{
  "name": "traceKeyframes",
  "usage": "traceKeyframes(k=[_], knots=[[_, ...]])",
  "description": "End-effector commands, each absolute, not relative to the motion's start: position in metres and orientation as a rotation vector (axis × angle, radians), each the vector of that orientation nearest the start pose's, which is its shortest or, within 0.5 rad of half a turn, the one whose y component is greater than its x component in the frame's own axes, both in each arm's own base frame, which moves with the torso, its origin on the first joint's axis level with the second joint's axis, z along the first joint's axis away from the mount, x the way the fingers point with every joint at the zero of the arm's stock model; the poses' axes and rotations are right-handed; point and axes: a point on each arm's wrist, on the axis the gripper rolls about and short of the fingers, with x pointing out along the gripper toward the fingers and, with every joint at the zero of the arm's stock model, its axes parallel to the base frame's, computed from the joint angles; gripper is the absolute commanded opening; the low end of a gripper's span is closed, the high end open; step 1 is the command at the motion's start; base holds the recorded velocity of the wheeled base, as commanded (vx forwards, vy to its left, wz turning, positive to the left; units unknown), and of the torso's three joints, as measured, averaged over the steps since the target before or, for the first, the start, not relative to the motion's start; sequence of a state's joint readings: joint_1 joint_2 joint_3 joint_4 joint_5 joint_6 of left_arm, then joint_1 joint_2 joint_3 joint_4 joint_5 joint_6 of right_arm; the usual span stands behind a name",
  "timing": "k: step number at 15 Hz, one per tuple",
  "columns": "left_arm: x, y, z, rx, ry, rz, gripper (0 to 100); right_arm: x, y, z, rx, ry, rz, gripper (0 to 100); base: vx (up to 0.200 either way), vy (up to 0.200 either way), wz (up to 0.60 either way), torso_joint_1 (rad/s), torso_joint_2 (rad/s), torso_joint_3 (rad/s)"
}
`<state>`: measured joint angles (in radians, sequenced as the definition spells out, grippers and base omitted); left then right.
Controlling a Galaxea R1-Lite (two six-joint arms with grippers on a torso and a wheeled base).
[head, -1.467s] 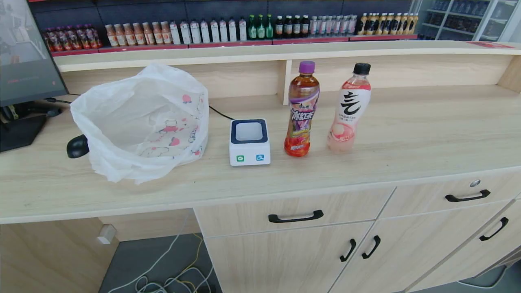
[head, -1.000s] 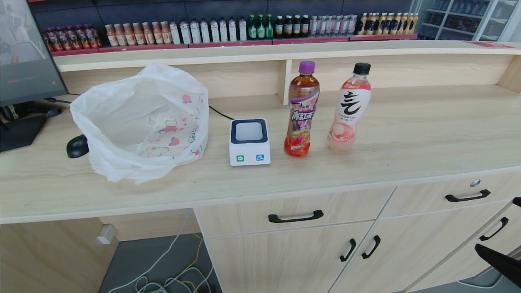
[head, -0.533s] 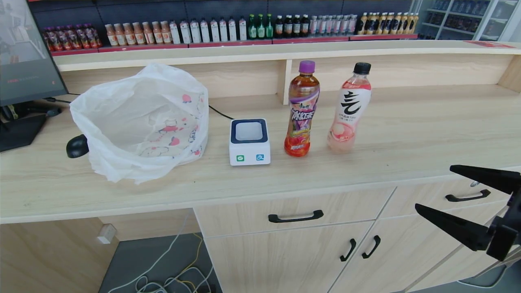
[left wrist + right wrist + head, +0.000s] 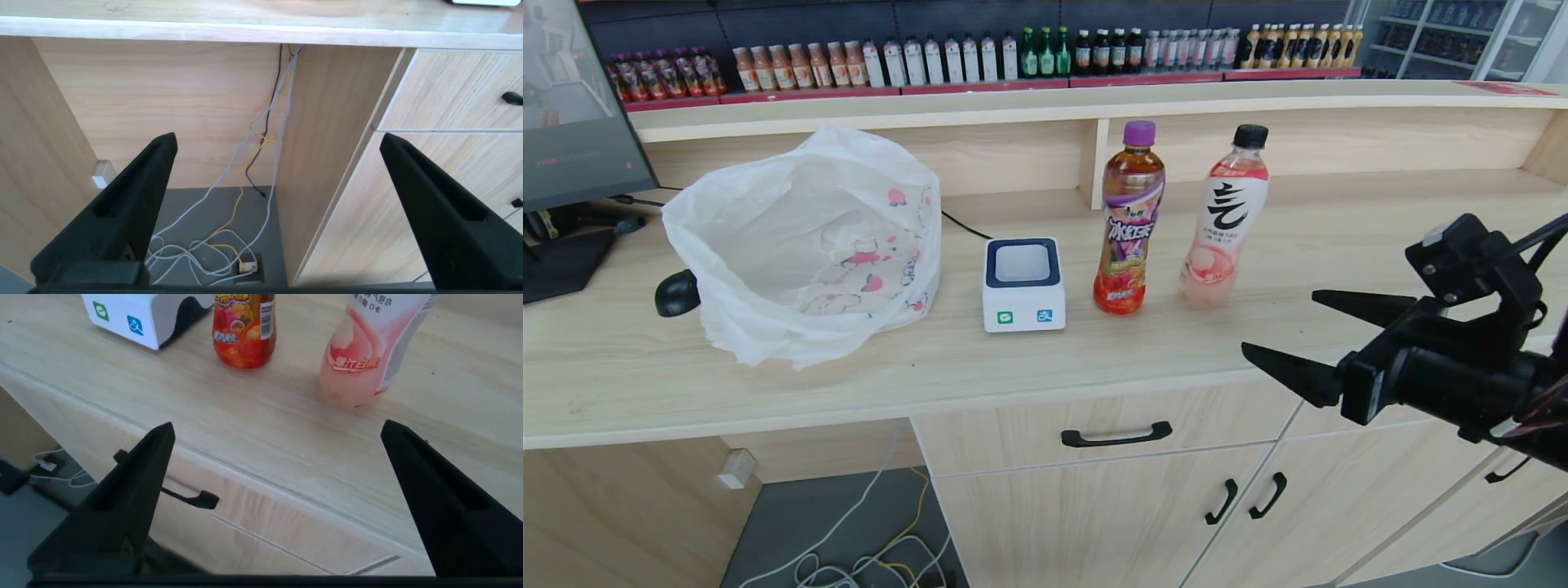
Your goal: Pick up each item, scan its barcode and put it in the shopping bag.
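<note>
- The right gripper [image 4: 1281, 322] has its jaws spread wide with nothing between them. It hovers at the front edge of the counter [image 4: 1339, 245].
- The pink bottle [image 4: 1225, 216] stands upright on the counter ahead of these jaws. It is near them but apart, and it is the closest item.
- The tea bottle [image 4: 1128, 220] stands upright just beyond the pink bottle, close beside it but not touching.
- The scanner [image 4: 1023, 284] sits past the tea bottle with its window facing up. A black cable [image 4: 964, 227] runs off behind it.
- The bag [image 4: 805, 245] lies farthest from the right jaws, slumped open on the counter. Both bottles and the scanner stand in a row between it and the jaws.
- A black mouse [image 4: 676, 294] sits against the far side of the bag, and a monitor [image 4: 572, 106] stands beyond that.
- A raised ledge [image 4: 1258, 102] runs along behind the bottles, with a shelf of drinks [image 4: 1013, 57] farther back.
- Drawers with black handles [image 4: 1116, 435] sit below the right jaws, under the counter edge.
- The left gripper [image 4: 278, 139] is above counter height, with its jaws also wide apart and empty.
- Ahead of the left jaws is an open bay under the counter, with loose wires [image 4: 245, 204] hanging down to the floor.
</note>
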<state>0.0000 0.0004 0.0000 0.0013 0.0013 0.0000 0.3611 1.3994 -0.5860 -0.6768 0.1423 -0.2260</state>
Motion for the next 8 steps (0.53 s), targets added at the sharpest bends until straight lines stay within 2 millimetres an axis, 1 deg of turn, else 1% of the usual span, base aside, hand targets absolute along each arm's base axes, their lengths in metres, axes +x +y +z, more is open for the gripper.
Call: traceKeyframes(k=[1, 2, 8], knots=[[-0.023, 0.000, 0.075, 0.000, 0.002, 0.002, 100, 0.220, 0.102, 0.194, -0.205, 0.120, 0.528, 100, 0.000, 0.000, 0.00, 0.000, 0.00, 0.000], [-0.023, 0.000, 0.075, 0.000, 0.002, 0.002, 100, 0.227, 0.109, 0.191, -0.176, 0.100, 0.509, 100, 0.000, 0.000, 0.00, 0.000, 0.00, 0.000], [-0.023, 0.000, 0.075, 0.000, 0.002, 0.002, 100, 0.264, 0.125, 0.182, -0.138, -0.064, 0.397, 100, 0.000, 0.000, 0.00, 0.000, 0.00, 0.000]])
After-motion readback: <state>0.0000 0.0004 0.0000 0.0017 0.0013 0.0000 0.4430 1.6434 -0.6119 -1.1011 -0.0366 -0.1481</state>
